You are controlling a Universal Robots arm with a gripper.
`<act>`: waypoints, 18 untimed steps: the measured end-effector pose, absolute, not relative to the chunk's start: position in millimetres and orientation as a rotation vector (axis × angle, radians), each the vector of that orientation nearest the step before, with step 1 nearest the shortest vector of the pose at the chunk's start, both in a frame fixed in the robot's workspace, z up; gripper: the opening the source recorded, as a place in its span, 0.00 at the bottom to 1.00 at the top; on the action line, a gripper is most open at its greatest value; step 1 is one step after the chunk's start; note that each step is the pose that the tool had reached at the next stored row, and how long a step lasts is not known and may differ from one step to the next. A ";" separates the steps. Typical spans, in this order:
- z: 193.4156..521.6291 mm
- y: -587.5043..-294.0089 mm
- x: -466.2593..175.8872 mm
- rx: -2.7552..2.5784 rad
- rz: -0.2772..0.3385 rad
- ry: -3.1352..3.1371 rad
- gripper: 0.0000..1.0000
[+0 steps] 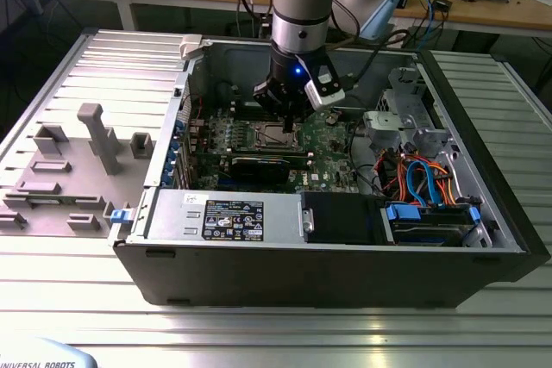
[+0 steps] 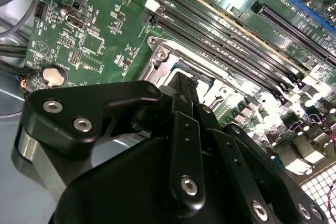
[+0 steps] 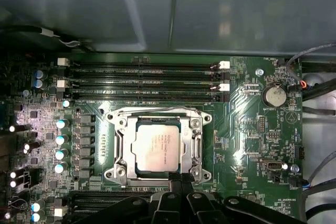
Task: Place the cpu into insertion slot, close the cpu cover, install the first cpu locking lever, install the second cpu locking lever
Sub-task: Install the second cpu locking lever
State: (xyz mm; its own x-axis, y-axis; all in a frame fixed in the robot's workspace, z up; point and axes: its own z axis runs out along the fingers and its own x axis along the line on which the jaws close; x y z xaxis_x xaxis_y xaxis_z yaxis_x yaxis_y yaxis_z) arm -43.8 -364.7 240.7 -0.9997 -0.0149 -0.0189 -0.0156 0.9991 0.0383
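Jaws [image 3: 180,178] together at the insertion slot [image 3: 118,129] rim, the cpu [image 3: 156,149] inside under the cpu cover [image 3: 196,140].

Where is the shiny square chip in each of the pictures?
Exterior view: the cpu sits in the middle of the green board, just under the gripper.
First wrist view: the cpu lies in its metal-framed socket, close to the fingertips.
Second wrist view: the chip itself is hard to tell behind the gripper.
Shared landmark: the long black memory slots beside the socket.
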 end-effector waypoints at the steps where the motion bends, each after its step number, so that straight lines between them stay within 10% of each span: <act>1: 240.7 -364.7 -43.8 -0.024 0.060 3.122 0.11; 18: 240.7 -367.5 -43.8 -0.024 0.060 3.122 0.11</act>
